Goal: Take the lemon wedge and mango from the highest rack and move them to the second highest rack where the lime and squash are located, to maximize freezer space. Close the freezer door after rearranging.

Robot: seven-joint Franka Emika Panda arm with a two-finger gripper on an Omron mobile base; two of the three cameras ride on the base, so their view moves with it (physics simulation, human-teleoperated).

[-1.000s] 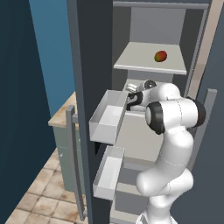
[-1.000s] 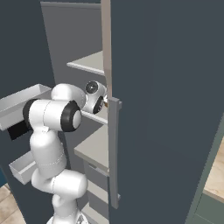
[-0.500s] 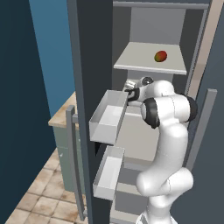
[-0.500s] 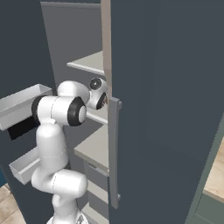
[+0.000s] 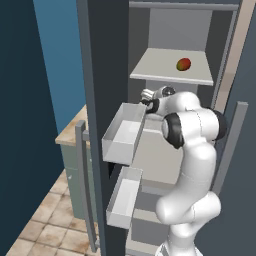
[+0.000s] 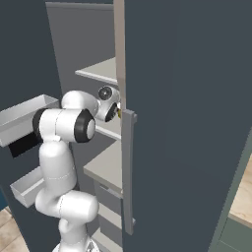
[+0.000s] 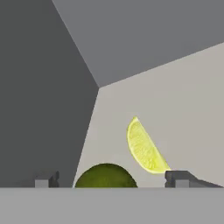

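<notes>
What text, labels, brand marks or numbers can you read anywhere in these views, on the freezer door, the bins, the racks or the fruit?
None: no readable text in any view.
The freezer door, its clear bins, the highest rack and the second highest rack are plain surfaces.
The mango, the lemon wedge and the lime carry no sticker or mark.

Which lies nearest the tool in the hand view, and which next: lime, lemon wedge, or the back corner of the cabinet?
Order from the tool, whose fingers stand wide apart:
1. lime, between the fingertips at the bottom edge.
2. lemon wedge, just beyond, above the right-hand fingertip, on the second highest rack.
3. back corner, deepest, upper middle.
</notes>
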